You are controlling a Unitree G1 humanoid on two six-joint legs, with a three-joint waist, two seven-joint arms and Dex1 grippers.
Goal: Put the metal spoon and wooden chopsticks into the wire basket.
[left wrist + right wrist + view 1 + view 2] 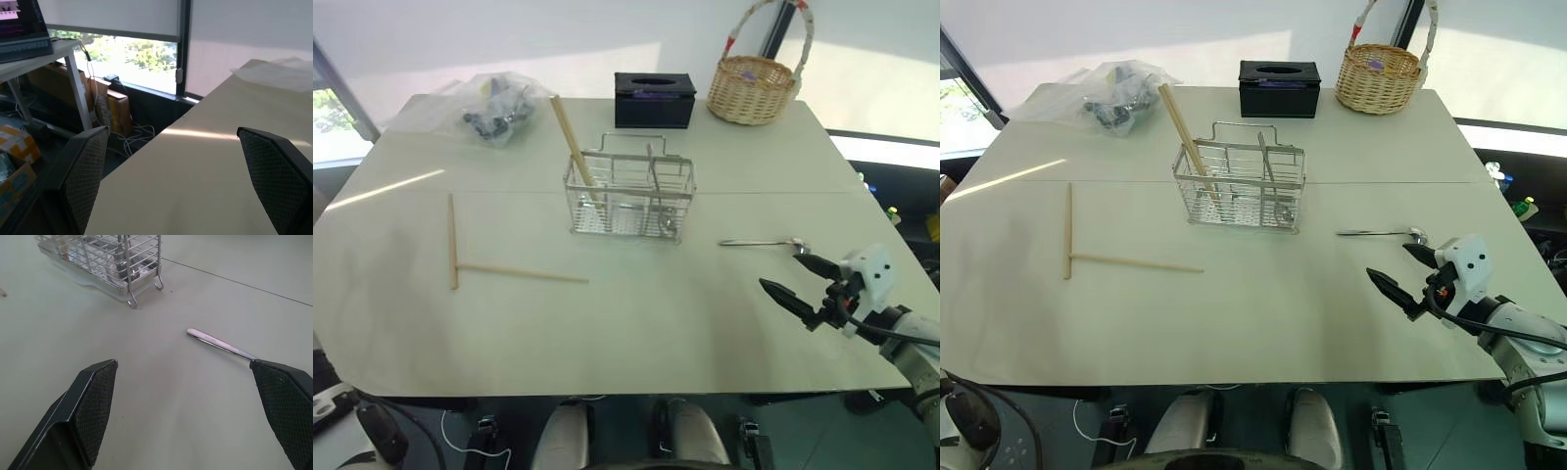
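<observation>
Pale surface (pixel 636 333): my right claw (pixel 798 277), wide open and empty, sits just short of the metal spoon (pixel 764 242); wire basket (pixel 629 199) beyond, nothing between. Left claw (pixel 188 181) likewise open, empty.

Four chopsticks are counted in all. Two of them lie flat on the table (pixel 636 323), one (pixel 453 241) running away from the near edge and the other (pixel 523 273) crosswise, meeting in a T. Two more chopsticks (pixel 574 147) are seen leaning together in the wire basket (pixel 630 199).

One spoon (pixel 765 242) is counted on the table; further cutlery inside the wire basket cannot be counted through the grid.

One wire basket, one wicker basket (pixel 751 86), one black box (pixel 654 99) and one clear plastic bag (pixel 495 105) are counted. The bag's dark contents cannot be numbered.
</observation>
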